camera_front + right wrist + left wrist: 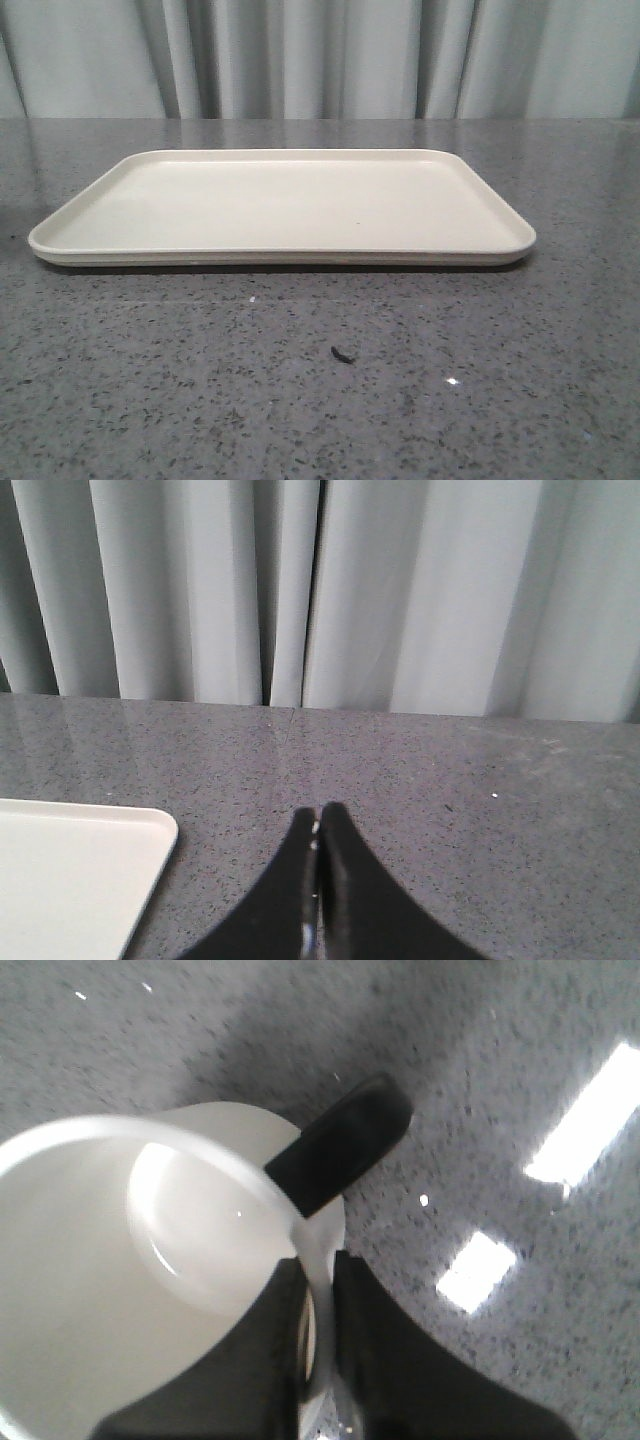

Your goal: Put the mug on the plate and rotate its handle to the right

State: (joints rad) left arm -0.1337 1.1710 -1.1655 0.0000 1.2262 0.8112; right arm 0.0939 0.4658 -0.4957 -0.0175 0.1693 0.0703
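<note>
The left claw (318, 1360) pinches the white ceramic mug's (130, 1290) rim, right claw (318, 880) closed empty; next, carry it onto the cream rectangular plate (280, 205), handle (340, 1155) toward 3 o'clock.

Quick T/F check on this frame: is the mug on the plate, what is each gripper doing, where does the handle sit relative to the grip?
1. The plate is bare in the front view. True.
2. The mug already stands on the plate. False: it appears only in the left wrist view, over speckled grey counter, with no plate under it.
3. The left gripper is closed on the mug's rim wall. True: one finger inside, one outside.
4. The right gripper holds the mug. False: its fingers are shut together on nothing, beside a corner of the plate.
5. The left gripper clamps the black handle. False: the handle sticks out free, next to the gripped part of the rim.
</note>
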